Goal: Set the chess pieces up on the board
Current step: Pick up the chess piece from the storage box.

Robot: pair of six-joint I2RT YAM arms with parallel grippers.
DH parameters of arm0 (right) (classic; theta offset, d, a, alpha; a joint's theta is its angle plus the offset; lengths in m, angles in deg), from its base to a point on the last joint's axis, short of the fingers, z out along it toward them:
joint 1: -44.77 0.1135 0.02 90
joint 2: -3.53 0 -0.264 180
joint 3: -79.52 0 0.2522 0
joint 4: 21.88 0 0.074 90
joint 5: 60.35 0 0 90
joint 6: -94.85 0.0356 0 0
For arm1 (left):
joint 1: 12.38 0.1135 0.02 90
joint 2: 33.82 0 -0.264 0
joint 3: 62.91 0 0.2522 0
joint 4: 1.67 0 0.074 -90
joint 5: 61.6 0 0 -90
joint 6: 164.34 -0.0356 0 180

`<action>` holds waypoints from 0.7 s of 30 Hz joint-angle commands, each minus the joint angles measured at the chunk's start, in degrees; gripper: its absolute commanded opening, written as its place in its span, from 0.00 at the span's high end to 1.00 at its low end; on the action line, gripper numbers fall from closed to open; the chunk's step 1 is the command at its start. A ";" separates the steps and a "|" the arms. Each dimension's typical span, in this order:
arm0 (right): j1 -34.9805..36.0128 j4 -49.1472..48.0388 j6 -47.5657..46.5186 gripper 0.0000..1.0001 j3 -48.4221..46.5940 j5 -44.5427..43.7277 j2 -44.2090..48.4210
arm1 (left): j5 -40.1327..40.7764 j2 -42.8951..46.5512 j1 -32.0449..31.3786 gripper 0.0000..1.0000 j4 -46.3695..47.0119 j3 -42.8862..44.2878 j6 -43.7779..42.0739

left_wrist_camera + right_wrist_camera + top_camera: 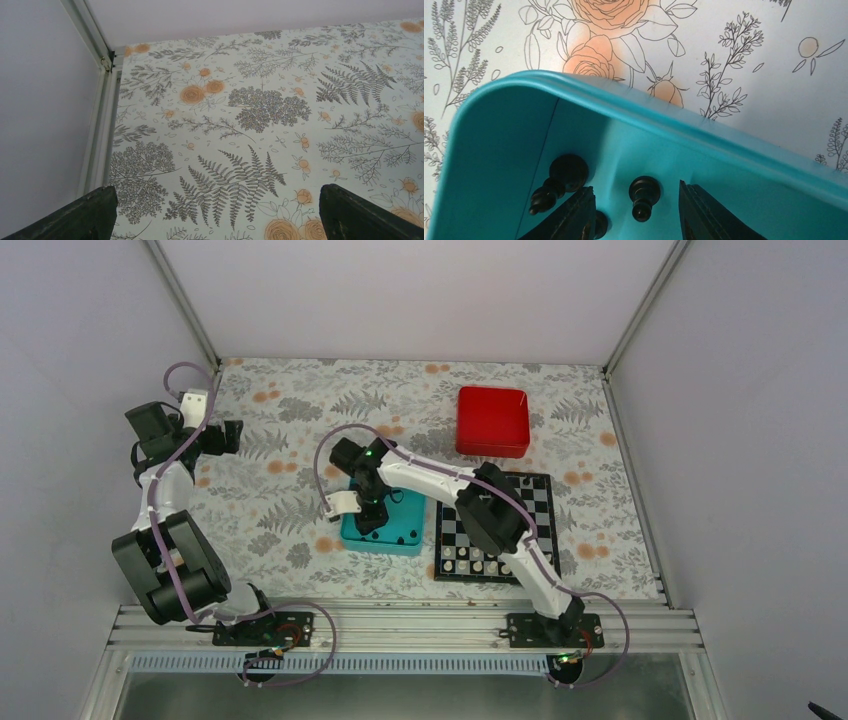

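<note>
Teal tray [724, 145]: smooth moulded plastic, soft sheen. Chess pieces [644, 192]: black, smooth, slightly glossy. Red tray [492, 421]: glossy plastic. Worktop [260, 150] cover: matt, floral print. Right tool [638, 220] fingers [704, 215]: dark, finely ribbed, matt. Front rail [400, 625]: bare grooved metal. Enclosure walls [80, 340]: plain matt panels.

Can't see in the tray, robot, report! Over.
Left gripper open, empty, over flowered cloth. Right gripper open, straddling small black chess piece standing in teal plastic tray. Another piece crowds one finger.
</note>
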 commanded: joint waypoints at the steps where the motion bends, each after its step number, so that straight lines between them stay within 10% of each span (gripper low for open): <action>1: 0.31 -1.69 -0.51 0.56 0.50 1.29 -0.96 | -0.20 0.08 0.37 0.00 1.20 0.85 -0.99; 9: 0.24 -1.57 -0.17 0.90 0.18 0.55 -1.32 | -0.15 -0.32 0.33 0.00 1.29 0.85 -1.08; 21: -3.08 1.88 0.91 0.95 0.56 -4.20 6.47 | -0.40 0.32 0.38 0.00 0.88 1.07 -0.90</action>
